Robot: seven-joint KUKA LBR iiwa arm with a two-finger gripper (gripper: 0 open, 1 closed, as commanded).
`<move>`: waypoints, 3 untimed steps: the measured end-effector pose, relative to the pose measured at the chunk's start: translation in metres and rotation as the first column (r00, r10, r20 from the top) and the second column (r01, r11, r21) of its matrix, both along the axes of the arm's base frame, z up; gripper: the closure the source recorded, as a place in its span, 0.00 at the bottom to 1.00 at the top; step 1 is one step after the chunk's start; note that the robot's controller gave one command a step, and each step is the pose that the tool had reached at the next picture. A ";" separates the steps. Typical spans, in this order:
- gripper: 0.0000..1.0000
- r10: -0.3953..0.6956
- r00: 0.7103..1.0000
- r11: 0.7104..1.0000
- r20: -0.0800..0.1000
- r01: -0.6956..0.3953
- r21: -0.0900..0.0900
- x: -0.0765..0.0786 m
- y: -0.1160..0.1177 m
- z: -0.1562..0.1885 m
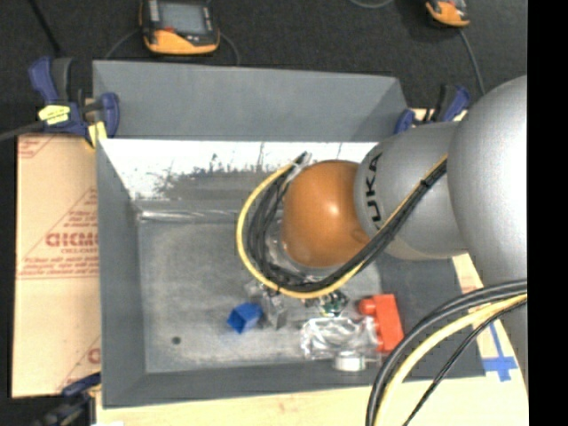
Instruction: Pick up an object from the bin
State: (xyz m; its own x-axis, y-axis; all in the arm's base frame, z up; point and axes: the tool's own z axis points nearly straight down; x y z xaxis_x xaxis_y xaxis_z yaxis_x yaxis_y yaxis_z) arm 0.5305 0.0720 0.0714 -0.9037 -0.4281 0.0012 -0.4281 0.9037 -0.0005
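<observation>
My gripper (pixel 270 308) hangs low over the front middle of the bin floor, under the arm's orange dome. A small blue block (pixel 241 319) lies just to its left, close to or touching the tip; I cannot tell which. A small dark green thing (pixel 333 303) sits just to the right of the gripper, half hidden by the cables. Nothing shows in the gripper's grasp.
A crumpled clear and silvery wrapper-like thing (pixel 340 339) lies at the front right, and an orange-red block (pixel 382 316) stands beside it against the right wall. The arm and its cables cover the bin's middle and right. A small dark speck (pixel 176 341) marks the left floor.
</observation>
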 end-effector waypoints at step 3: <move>0.00 -0.033 0.999 0.999 0.000 0.033 0.004 -0.036 0.122 -0.001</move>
State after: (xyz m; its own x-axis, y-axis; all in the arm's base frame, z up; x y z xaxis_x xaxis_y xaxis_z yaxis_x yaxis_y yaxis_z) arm 0.4942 0.1936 0.0704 -0.9175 -0.3977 -0.0009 -0.3977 0.9175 0.0030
